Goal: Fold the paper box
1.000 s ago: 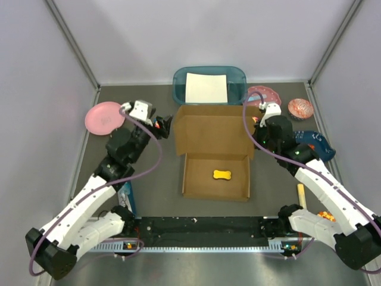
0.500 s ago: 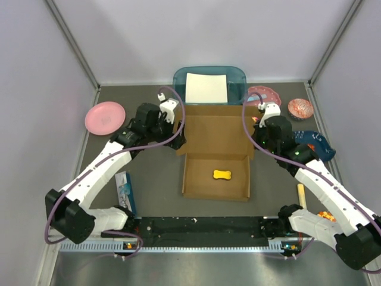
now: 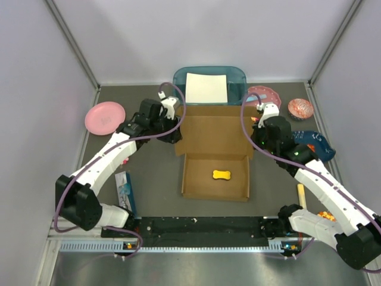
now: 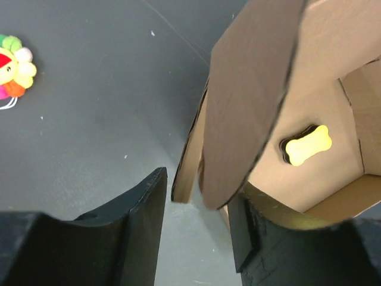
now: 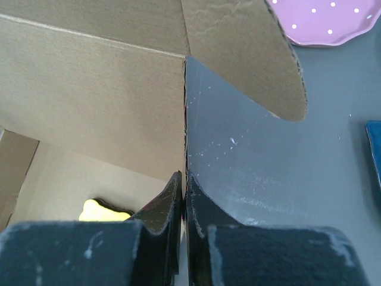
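The paper box (image 3: pixel 215 134) lies mid-table, its brown lid panel raised behind a shallow tray that holds a yellow bone-shaped piece (image 3: pixel 222 174). My left gripper (image 3: pixel 174 131) is at the lid's left side. In the left wrist view its jaws (image 4: pixel 196 220) stand open around the rounded side flap (image 4: pixel 250 119), which lies near the right finger with a gap on the left. My right gripper (image 3: pixel 257 127) is at the lid's right edge. The right wrist view shows it (image 5: pixel 184 186) shut on the thin cardboard edge (image 5: pixel 185 119).
A teal bin (image 3: pixel 237 76) with a white sheet stands behind the box. A pink plate (image 3: pixel 105 117) is at the left, with a dotted pink plate (image 3: pixel 262 95), a reddish bowl (image 3: pixel 300 108) and a blue item (image 3: pixel 315 143) at the right. A small blue-white carton (image 3: pixel 125 189) lies front left.
My left arm has swung right from beside the pink plate to the box's left flap, and its jaws have narrowed around it. The right arm has not moved.
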{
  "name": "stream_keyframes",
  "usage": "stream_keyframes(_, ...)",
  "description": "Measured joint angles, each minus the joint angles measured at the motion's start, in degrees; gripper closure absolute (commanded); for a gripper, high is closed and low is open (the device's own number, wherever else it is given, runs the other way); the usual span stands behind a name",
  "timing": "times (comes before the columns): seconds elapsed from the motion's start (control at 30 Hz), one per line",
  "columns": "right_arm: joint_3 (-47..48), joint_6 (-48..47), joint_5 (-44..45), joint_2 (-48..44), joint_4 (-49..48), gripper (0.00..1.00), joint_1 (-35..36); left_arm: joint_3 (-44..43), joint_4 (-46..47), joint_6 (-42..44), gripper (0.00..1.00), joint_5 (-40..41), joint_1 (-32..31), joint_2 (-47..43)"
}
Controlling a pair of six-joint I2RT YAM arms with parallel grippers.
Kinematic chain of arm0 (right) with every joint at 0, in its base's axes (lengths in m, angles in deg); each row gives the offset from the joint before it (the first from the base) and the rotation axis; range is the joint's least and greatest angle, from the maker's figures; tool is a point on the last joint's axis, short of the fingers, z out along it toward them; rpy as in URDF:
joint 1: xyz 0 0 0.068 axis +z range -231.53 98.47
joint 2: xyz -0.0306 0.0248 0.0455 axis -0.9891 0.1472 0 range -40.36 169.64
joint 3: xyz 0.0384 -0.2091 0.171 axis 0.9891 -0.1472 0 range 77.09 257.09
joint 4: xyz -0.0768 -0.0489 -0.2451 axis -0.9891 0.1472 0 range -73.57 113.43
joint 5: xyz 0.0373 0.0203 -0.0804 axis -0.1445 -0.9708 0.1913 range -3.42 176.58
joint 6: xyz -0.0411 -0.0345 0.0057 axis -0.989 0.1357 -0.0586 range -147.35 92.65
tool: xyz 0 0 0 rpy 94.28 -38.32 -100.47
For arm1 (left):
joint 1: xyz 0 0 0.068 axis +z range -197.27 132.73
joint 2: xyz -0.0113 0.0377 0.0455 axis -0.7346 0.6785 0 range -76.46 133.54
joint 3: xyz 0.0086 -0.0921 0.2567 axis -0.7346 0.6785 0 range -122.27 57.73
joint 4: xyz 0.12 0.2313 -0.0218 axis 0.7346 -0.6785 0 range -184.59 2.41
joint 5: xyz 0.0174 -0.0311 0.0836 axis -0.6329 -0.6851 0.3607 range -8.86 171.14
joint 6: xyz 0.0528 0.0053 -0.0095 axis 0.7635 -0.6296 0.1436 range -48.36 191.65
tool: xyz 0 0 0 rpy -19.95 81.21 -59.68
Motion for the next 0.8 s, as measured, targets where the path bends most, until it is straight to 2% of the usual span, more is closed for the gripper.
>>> stream_keyframes(0.03, 0.0, 0.0, 0.1, 0.0, 0.0, 1.00, 0.1, -0.5, 0.1, 0.0, 0.66, -0.3, 0.0, 0.5)
stream_keyframes(0.13, 0.0, 0.0, 0.1, 0.0, -0.2, 1.00, 0.2, -1.8, 0.4, 0.0, 0.77, -1.0, 0.0, 1.6)
stream_keyframes(0.23, 0.0, 0.0, 0.2, 0.0, -0.2, 1.00, 0.2, -2.1, 0.6, 0.0, 0.82, -2.1, 0.0, 1.7)
stream_keyframes(0.47, -0.3, 0.0, 0.8, 0.0, -0.3, 1.00, 0.2, -0.9, 2.3, -0.6, 0.99, -4.4, 0.0, 1.1)
stream_keyframes(0.63, -1.2, 0.8, 1.5, -0.8, -1.2, 1.00, 0.3, 7.0, 10.1, -3.0, 1.00, -4.2, -0.3, -4.2)
stream_keyframes(0.8, -5.2, 3.1, 3.1, -3.1, -5.1, 1.00, 1.1, 19.0, 22.3, -5.1, 1.00, 1.7, -4.4, -13.3)
